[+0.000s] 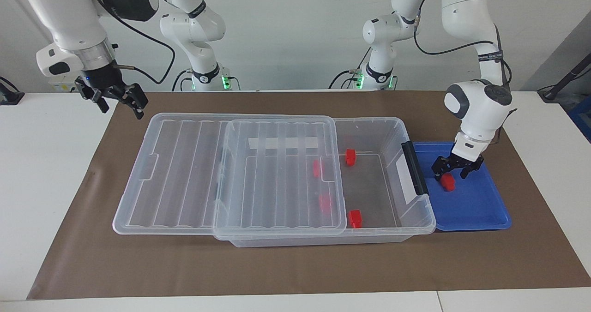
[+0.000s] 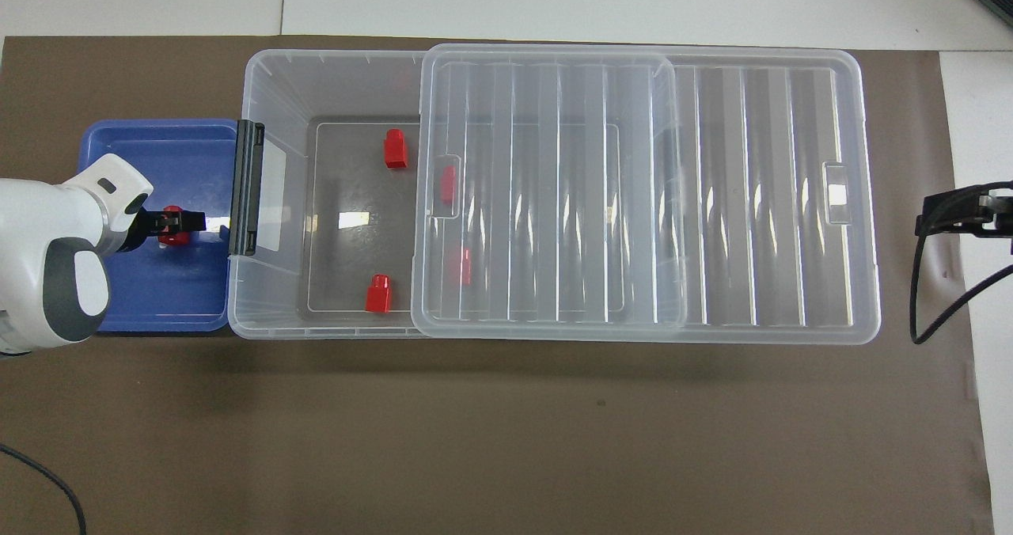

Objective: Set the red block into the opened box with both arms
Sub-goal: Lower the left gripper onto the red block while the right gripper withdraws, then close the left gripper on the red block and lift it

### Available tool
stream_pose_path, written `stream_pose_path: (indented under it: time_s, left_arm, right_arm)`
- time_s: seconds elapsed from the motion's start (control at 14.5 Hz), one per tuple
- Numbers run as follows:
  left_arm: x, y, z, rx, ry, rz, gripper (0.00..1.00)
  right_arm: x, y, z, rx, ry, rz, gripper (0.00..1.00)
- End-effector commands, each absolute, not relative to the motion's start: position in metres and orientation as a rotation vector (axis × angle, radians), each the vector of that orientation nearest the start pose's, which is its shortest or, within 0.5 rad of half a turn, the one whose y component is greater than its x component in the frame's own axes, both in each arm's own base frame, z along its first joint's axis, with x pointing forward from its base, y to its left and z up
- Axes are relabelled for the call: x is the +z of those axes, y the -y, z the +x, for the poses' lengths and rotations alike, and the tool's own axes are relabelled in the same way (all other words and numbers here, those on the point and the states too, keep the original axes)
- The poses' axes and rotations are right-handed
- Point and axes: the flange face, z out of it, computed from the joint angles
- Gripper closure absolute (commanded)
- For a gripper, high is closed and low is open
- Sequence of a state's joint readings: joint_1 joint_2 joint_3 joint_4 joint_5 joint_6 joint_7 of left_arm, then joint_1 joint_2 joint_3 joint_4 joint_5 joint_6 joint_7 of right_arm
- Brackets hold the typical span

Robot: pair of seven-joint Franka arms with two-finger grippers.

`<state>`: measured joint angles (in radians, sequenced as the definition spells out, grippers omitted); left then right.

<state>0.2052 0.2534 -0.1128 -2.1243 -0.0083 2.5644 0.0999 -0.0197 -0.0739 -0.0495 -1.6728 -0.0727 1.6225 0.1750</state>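
Down at the left arm's end of the bench, the left gripper [image 1: 450,172] sits low in the blue tray [image 1: 480,210], its jaws spread wide on either side of the red block [image 1: 447,182] without closing on it. Beside the tray stands the box [image 1: 415,219], its ribbed lid [image 1: 277,178] slid toward the right arm's end, and four more red blocks [image 1: 355,218] lie inside. Over the bench past the lid's end, the right gripper [image 1: 117,100] hangs raised, jaws wide and empty.
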Motion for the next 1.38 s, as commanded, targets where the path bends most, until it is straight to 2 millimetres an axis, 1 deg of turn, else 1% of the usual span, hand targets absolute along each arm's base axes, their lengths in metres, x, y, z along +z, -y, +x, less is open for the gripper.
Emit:
stream_pose_path:
  time_s: [0.0,0.07,0.14,0.21,0.28,0.34,0.41,0.48,0.62,0.76,0.83,0.9,0.96,1.1,1.17,1.31]
  left_arm:
    - [0.307,-0.060,0.589,-0.327,0.009,-3.142,0.00]
    - [0.307,-0.060,0.589,-0.327,0.006,-3.142,0.01]
    - [0.307,-0.060,0.589,-0.327,0.009,-3.142,0.10]
    - [0.306,-0.059,0.589,-0.324,0.009,-3.143,0.29]
    - [0.307,-0.059,0.589,-0.324,0.011,-3.143,0.53]
    - [0.308,-0.059,0.590,-0.317,0.009,-3.144,0.71]
    - [0.309,-0.060,0.591,-0.320,0.011,-3.144,0.73]
    - [0.311,-0.060,0.592,-0.313,0.006,-3.145,0.82]
    - [0.319,-0.060,0.599,-0.265,0.005,-3.154,0.86]
    - [0.334,-0.055,0.606,-0.239,-0.009,-3.159,0.86]
    - [0.347,-0.053,0.610,-0.212,-0.015,-3.163,0.86]
    - [0.363,-0.054,0.616,-0.188,-0.017,-3.166,0.86]
    - [0.376,-0.050,0.620,-0.164,-0.030,-3.170,0.86]
    - [0.407,-0.050,0.629,-0.185,-0.032,-3.167,0.86]
    - [0.422,-0.049,0.629,-0.181,-0.036,-3.167,0.86]
    - [0.460,-0.043,0.627,-0.181,-0.033,-3.172,0.86]
  right_arm:
    - [0.616,0.038,0.532,-0.005,-0.416,-3.157,0.00]
    - [0.615,0.034,0.532,0.004,-0.411,-3.126,0.00]
    - [0.615,0.034,0.533,0.009,-0.414,-3.098,0.00]
    - [0.615,0.033,0.533,0.009,-0.400,-3.098,0.00]
    - [0.614,0.032,0.533,0.014,-0.393,-3.101,0.00]
    - [0.612,0.032,0.532,0.018,-0.362,-3.106,0.00]
    - [0.611,0.031,0.532,0.018,-0.310,-3.112,0.00]
    - [0.612,0.031,0.532,0.018,-0.298,-3.116,0.00]
    - [0.611,0.031,0.530,0.037,-0.290,-3.118,0.00]
    - [0.612,0.033,0.531,0.029,-0.245,-3.129,0.00]
    - [0.612,0.033,0.531,0.027,-0.228,-3.131,0.00]
    - [0.611,0.028,0.531,0.039,-0.212,-3.131,0.00]
    - [0.611,0.026,0.531,0.039,-0.201,-3.132,0.00]
    - [0.611,0.030,0.531,0.042,-0.215,-3.128,0.00]
    - [0.611,0.030,0.531,0.042,-0.215,-3.128,0.00]
    - [0.607,0.028,0.533,0.065,-0.204,-3.143,0.00]
